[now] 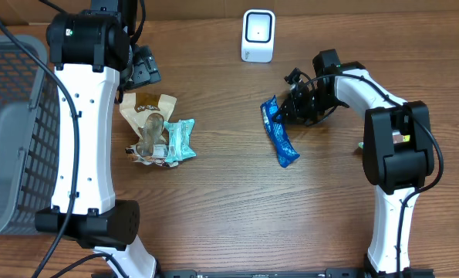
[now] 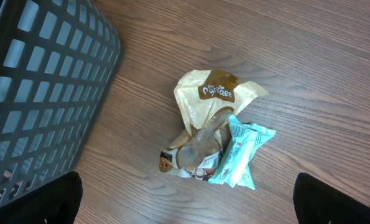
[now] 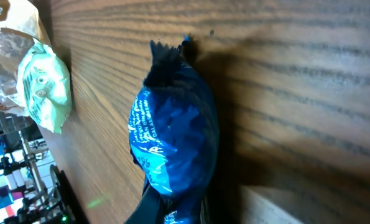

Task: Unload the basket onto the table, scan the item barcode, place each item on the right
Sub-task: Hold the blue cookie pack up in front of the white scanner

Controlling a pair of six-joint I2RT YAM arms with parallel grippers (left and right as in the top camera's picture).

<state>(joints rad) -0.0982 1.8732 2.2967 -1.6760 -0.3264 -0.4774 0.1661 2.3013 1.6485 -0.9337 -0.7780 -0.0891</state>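
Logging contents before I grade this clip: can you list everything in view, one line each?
scanner: one, white, far edge of the table, upright
blue packet: one, blue, centre-right, its far end in the right gripper
beige packet: one, beige with a brown label, top of the pile by the left arm
mint-green packet: one, mint green, right side of that pile, touching the beige packet
clear window: one, see-through, in the beige packet; contents unclear
basket: one, grey mesh, left edge
table: one, brown wood
left gripper: black fingers, open, above the pile, holding nothing
right gripper: black, shut on the blue packet
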